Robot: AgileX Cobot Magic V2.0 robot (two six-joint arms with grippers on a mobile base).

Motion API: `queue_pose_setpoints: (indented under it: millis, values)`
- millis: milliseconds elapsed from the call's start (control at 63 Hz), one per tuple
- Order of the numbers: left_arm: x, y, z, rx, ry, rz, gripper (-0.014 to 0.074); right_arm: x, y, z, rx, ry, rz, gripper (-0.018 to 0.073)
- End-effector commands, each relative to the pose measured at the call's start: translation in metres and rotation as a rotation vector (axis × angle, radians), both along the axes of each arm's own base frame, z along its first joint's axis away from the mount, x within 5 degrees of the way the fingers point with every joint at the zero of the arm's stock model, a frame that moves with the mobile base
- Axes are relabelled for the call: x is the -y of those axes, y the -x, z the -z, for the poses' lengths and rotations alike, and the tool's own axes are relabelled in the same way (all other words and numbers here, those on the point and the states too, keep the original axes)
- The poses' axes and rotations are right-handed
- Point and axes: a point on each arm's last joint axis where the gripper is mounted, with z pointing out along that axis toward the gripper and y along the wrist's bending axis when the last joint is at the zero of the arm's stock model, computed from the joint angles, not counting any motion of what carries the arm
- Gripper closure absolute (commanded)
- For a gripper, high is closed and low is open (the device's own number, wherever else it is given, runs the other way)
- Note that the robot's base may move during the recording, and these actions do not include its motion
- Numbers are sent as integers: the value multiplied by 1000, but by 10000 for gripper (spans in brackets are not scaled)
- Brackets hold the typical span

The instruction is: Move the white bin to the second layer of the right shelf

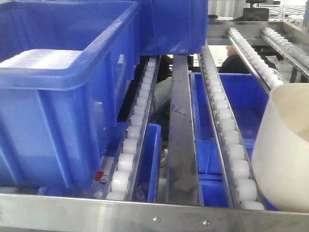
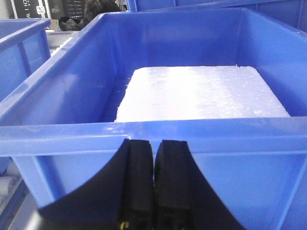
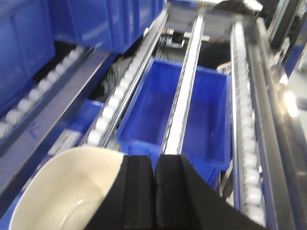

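The white bin (image 1: 285, 150) hangs tilted at the right edge of the front view, over the roller lanes (image 1: 227, 130) of the right shelf second layer, just behind its riveted front bar (image 1: 154, 215). In the right wrist view the white bin (image 3: 62, 191) lies low on the left, mouth up. My right gripper (image 3: 154, 160) is shut at its right rim, the wall hidden behind the fingers. My left gripper (image 2: 154, 143) is shut on nothing, close to the near wall of a blue crate (image 2: 144, 129).
A big blue crate (image 1: 58, 96) holding a white foam slab (image 2: 201, 93) fills the left lanes. Another blue crate (image 1: 178, 24) stands behind it. Open blue crates (image 3: 158, 110) sit on the level below the rollers. A steel strip (image 1: 181, 135) runs between the lanes.
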Motion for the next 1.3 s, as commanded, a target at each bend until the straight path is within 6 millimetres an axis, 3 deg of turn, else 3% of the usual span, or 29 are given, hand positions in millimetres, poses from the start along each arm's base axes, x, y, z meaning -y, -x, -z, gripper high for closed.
queue_pose_setpoints:
  millis: [0, 381, 619, 1286]
  values:
    - [0, 0, 4, 59, 17, -1, 512, 2, 1, -14, 139, 5, 29, 503]
    - [0, 0, 4, 59, 17, -1, 512, 7, 13, 42, 224, -80, 104, 503]
    - [0, 0, 4, 59, 17, -1, 512, 8, 2, 76, 308, -102, 108, 503]
    - [0, 0, 4, 59, 17, -1, 512, 8, 0, 86, 242, -106, 110, 503]
